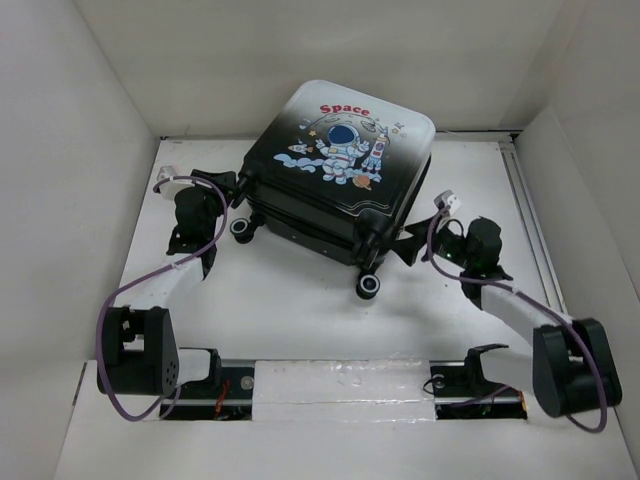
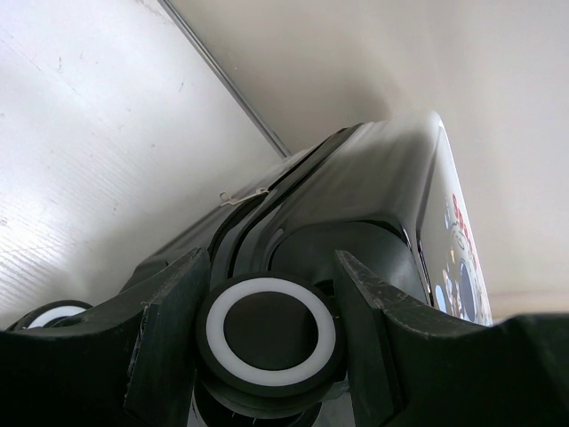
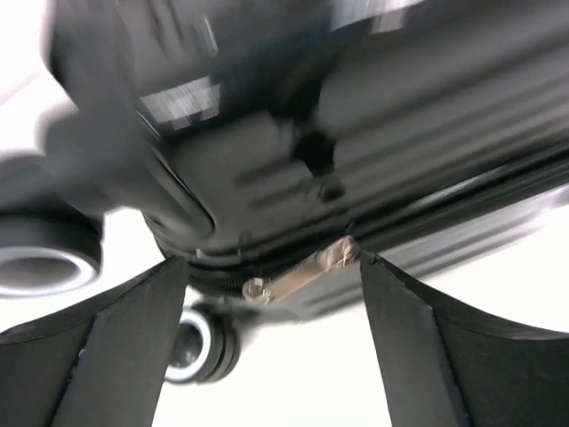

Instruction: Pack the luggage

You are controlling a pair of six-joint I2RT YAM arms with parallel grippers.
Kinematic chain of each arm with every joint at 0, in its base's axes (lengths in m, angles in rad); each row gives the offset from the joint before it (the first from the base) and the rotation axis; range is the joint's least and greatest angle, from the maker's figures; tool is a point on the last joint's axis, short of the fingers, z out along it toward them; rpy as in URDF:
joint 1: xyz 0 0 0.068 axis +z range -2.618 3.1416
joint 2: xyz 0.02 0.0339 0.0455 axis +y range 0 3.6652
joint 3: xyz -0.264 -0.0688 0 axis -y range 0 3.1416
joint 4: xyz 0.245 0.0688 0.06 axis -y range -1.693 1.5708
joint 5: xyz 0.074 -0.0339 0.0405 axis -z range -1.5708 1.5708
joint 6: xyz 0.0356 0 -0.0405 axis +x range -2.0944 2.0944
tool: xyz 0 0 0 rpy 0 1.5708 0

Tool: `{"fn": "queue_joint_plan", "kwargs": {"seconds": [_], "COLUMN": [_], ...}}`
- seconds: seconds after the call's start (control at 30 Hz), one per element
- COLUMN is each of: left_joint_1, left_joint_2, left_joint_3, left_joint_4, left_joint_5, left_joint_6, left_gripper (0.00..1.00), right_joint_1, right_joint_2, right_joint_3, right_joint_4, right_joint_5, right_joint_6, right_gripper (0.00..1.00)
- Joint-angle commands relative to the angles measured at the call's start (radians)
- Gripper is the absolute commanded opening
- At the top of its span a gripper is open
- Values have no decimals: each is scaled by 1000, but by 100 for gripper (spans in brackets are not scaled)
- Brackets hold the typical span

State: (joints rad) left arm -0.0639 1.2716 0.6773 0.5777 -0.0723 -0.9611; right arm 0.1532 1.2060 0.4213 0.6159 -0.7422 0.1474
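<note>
Toward the back of the white table (image 1: 290, 310), the left gripper (image 2: 271, 258) is clenched on a black-and-white caster wheel (image 2: 271, 331) at the left corner of the luggage (image 1: 340, 150). On the right flank, the right gripper (image 3: 274, 262) is released, its fingers spread wide on either side of a metal zipper pull (image 3: 298, 271). The luggage lies flat and closed toward the table's far side, astronaut print facing up, close to the back wall (image 1: 300, 60).
</note>
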Motion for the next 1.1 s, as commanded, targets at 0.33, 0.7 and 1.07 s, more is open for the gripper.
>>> {"fn": "queue_joint_plan", "kwargs": {"seconds": [0.33,0.7,1.07], "left_joint_1": [-28,-37,-37], "left_joint_2": [-48,-48,-38], "left_joint_3": [36,36,36], "left_joint_4": [214,214,214], "left_joint_5": [34,34,34], "left_joint_6": [-39,-39,-30], "left_gripper": [0,0,0], "right_joint_1": [-14,-80,-66], "right_joint_2": [-199,121,250], "right_joint_3": [11,20,10], "right_joint_4": [-146,266,357], "right_joint_5": [181,-230,-333], "right_joint_6": [5,73,175], "right_gripper": [85,76,73]}}
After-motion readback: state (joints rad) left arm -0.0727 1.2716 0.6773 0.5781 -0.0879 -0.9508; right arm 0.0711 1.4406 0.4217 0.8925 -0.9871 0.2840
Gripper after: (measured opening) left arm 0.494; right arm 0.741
